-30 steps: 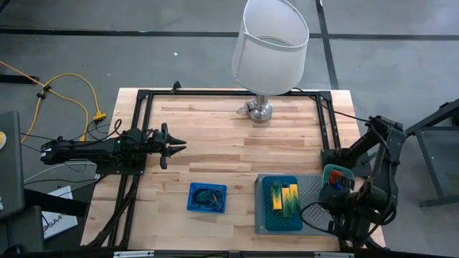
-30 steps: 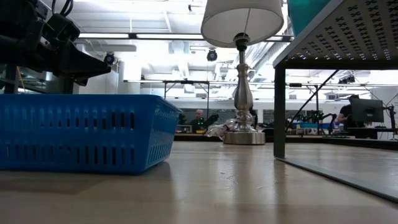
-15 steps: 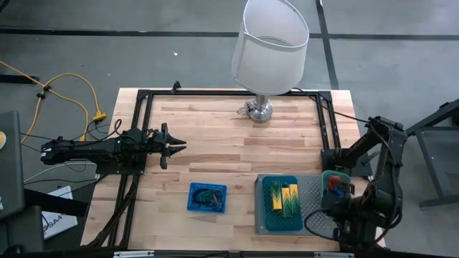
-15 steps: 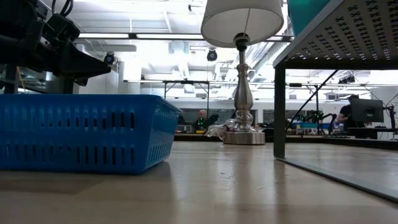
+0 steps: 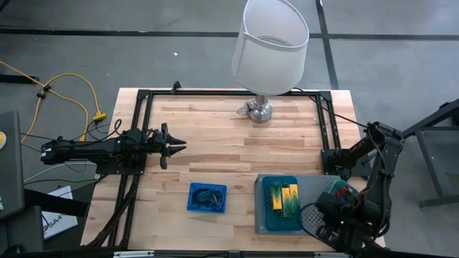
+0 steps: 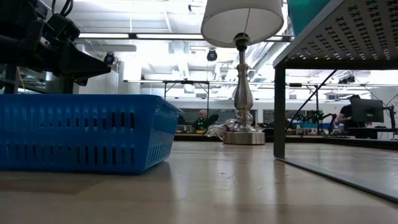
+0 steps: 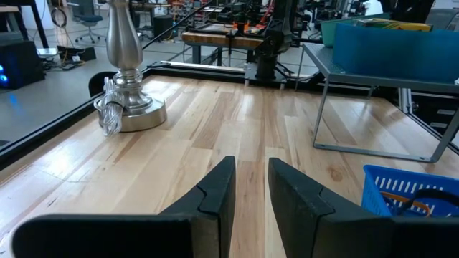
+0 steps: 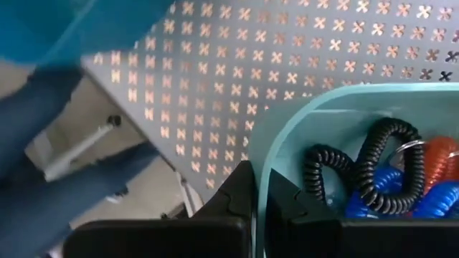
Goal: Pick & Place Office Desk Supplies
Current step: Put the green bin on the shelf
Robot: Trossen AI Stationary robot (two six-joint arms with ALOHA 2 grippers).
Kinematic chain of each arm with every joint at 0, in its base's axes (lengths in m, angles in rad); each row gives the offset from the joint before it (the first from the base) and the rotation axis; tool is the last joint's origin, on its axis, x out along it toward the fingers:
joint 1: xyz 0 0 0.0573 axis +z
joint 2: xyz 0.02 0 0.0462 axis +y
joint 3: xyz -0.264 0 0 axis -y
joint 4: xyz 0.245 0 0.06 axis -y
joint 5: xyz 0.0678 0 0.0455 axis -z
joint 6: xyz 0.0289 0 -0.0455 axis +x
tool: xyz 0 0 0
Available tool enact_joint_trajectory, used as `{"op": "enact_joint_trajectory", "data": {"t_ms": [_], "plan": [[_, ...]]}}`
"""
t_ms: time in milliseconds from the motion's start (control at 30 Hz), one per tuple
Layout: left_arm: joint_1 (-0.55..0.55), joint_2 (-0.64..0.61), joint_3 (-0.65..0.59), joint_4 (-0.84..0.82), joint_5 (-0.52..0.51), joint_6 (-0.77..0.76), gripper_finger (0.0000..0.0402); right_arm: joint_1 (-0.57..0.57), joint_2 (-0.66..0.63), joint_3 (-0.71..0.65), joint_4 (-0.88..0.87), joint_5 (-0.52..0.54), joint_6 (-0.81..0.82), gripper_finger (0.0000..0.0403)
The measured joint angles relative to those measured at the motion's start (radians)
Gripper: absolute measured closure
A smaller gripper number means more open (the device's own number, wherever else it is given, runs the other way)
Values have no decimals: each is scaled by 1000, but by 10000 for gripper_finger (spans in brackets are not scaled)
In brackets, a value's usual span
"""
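Right claw (image 8: pixel 259 197) is clenched on the rim of a pale teal plastic bin (image 8: pixel 287 125) containing black, blue and red coiled loops (image 8: pixel 387 179), above the grey perforated metal box (image 5: pixel 310 188). Left claw (image 5: pixel 176 147), fingers slightly parted and empty, is parked well apart from the box at the desk's (image 5: pixel 215 129) left edge.

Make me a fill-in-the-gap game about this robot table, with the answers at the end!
1. The lamp has a shade coloured ____.
2. The right tool is pinching the rim of a light ____ tub of curly cords.
3. The little basket on the table is coloured ____.
4. The left tool is holding ____.

Answers: white; teal; blue; nothing
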Motion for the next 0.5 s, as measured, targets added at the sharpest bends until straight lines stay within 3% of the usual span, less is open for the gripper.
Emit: {"op": "enact_joint_trajectory", "data": {"t_ms": [500], "plan": [[0,0,0,0,0,0,323,-152,44,0,108,-2,169,401]]}}
